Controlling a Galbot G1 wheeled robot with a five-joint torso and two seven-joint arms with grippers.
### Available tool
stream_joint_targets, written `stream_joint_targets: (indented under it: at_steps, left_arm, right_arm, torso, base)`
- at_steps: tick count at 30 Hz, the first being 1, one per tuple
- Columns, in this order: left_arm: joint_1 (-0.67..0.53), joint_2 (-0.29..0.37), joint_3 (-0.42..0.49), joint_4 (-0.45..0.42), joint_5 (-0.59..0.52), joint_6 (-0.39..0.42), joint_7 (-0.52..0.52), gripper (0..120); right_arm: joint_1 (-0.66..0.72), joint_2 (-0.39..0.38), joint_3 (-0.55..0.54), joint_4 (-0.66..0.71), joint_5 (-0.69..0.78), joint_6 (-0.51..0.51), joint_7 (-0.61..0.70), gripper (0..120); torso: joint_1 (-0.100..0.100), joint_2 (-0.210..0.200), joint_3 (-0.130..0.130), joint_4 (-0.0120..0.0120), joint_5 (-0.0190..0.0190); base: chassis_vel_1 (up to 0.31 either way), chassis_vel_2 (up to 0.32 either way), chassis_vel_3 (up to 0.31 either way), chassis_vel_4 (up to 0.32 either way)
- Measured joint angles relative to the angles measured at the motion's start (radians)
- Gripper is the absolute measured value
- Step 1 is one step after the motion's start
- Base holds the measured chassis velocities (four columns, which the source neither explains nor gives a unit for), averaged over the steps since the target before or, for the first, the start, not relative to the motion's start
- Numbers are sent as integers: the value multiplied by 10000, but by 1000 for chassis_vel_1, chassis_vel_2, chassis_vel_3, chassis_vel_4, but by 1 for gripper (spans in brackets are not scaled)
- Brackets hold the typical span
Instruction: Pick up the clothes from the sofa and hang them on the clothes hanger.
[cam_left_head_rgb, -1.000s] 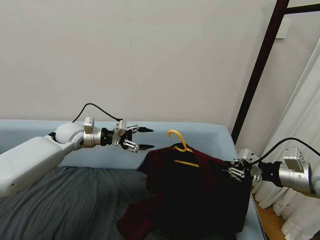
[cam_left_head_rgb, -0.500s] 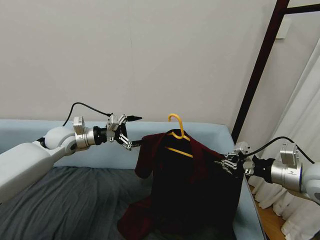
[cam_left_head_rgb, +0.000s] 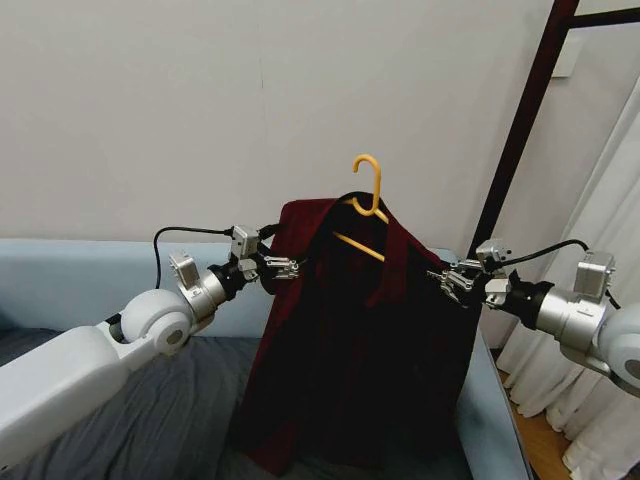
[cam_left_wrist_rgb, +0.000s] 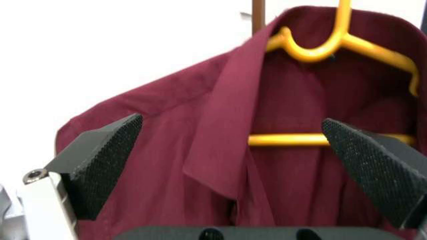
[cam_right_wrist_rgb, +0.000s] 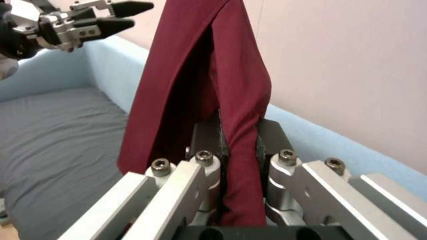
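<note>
Left gripper (cam_left_head_rgb: 283, 266) spread wide beside left shoulder of dark red shirt (cam_left_head_rgb: 350, 340), gripping nothing. Shirt draped on yellow hanger (cam_left_head_rgb: 366, 190), held up over pale blue sofa (cam_left_head_rgb: 60, 262), hook free in air. Right gripper (cam_left_head_rgb: 452, 281) clamped tight on shirt's right edge.

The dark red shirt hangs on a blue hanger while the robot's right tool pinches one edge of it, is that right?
Not quite: the hanger is yellow, not blue, as the left wrist view shows. The dark red shirt does hang on it, with the right tool pinching one edge.
</note>
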Motion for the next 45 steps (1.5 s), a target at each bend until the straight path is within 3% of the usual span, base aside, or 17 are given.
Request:
stream_joint_targets:
  at_steps: [16,21,32,35,45]
  left_arm:
    - [-281,-1128,459,34,254,176,-1365,92]
    - [-323,-1257,509,91,324,174,-1625,82]
    - [-235,-1261,454,10,348,124,-1639,44]
    - [-360,-1311,491,5,358,122,-1665,29]
    - [-761,-1316,726,-321,297,119,-1702,0]
  right_arm:
    - [-108,199,242,393,434,-201,512,7]
    - [-125,200,256,476,518,-221,584,7]
    - [-109,203,235,662,601,-260,701,7]
    - [-115,203,221,693,602,-282,735,7]
    - [-19,234,165,622,717,-286,942,7]
  torso:
    - [1,-1,1,-2,0]
    - [0,-1,1,0,1]
    - [1,-1,1,1,0]
    - [0,-1,1,0,0]
    - [1,-1,1,0,1]
  base:
    - [0,0,0,0]
    - [0,0,0,0]
    - [0,0,0,0]
    - [0,0,0,0]
    - [0,0,0,0]
